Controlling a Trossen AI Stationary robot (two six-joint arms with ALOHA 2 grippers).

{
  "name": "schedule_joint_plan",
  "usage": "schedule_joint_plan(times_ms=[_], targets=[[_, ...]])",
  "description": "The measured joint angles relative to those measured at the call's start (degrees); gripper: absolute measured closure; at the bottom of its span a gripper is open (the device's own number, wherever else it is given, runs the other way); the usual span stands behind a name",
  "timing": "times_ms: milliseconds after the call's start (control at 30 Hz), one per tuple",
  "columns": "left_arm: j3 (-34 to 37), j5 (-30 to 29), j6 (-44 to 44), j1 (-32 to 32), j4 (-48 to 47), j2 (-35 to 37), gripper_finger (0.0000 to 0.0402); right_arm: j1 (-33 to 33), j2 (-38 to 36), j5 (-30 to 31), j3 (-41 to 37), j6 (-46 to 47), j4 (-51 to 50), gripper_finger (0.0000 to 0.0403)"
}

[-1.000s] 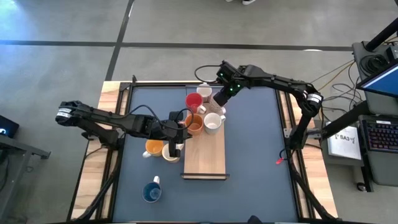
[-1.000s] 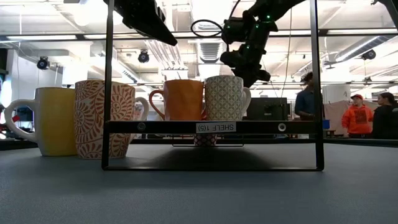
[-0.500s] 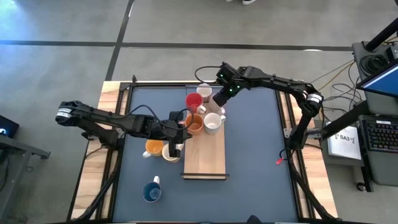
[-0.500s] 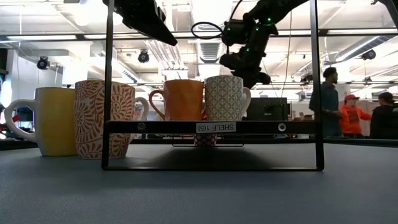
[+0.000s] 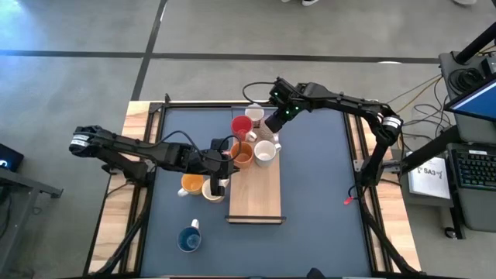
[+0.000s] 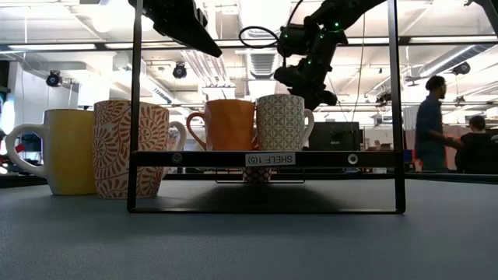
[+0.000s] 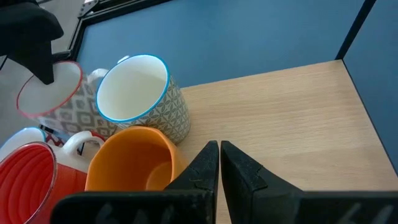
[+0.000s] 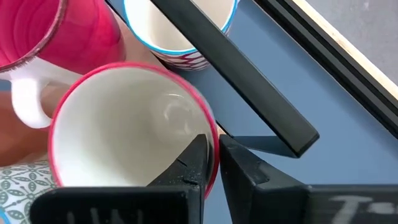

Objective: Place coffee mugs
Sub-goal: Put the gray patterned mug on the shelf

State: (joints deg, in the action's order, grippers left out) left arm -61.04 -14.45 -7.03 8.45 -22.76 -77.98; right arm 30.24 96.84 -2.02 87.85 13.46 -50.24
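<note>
A cluster of coffee mugs is shown on the wooden shelf board [image 5: 253, 190] at the centre of the high view: a red mug [image 5: 241, 125], an orange mug [image 5: 242, 155], a grey-patterned mug [image 5: 265, 152] and a red-rimmed white mug [image 8: 130, 124], with a further white mug [image 5: 255, 113] just off the board at the cluster's upper edge. In the right wrist view the rim of the red-rimmed mug is seen pinched between the nearly closed fingers of the right gripper [image 8: 212, 163], which is placed just above centre in the high view; whether the grip is being loosened cannot be told. The left gripper [image 7: 220, 163] is held with its fingers pressed together on nothing, just below the orange mug. Left of the board, on the blue table [image 5: 318, 194], a second orange mug [image 5: 191, 184] and a cream mug [image 5: 212, 190] are left standing side by side, and a blue mug [image 5: 188, 239] is set well apart at lower left. The task is judged about half done: about four mugs are gathered on the shelf and four are left off it. The red-rimmed mug is largely hidden by the right arm in the high view, so its seating on the board cannot be confirmed; in the low view the rear mugs are masked by the front pair and the black shelf frame [image 6: 264, 159].
</note>
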Motion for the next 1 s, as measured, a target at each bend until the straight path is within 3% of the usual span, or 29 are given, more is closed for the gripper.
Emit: schedule_joint_plan(times_ms=[300, 733, 1000], targets=[[0.00, -0.01, -0.02, 0.00, 0.02, 0.01, 0.0402, -0.04, 0.00, -1.45, -0.02, 0.73, -0.42, 0.0378], [0.00, 0.02, -0.02, -0.01, 0.02, 0.00, 0.0402, 0.00, 0.00, -0.97, 0.57, 1.77, -0.04, 0.0281], [0.00, 0.01, -0.01, -0.01, 0.02, 0.01, 0.0402, 0.13, -1.50, -0.95, 4.11, 2.01, -1.61, 0.0258]])
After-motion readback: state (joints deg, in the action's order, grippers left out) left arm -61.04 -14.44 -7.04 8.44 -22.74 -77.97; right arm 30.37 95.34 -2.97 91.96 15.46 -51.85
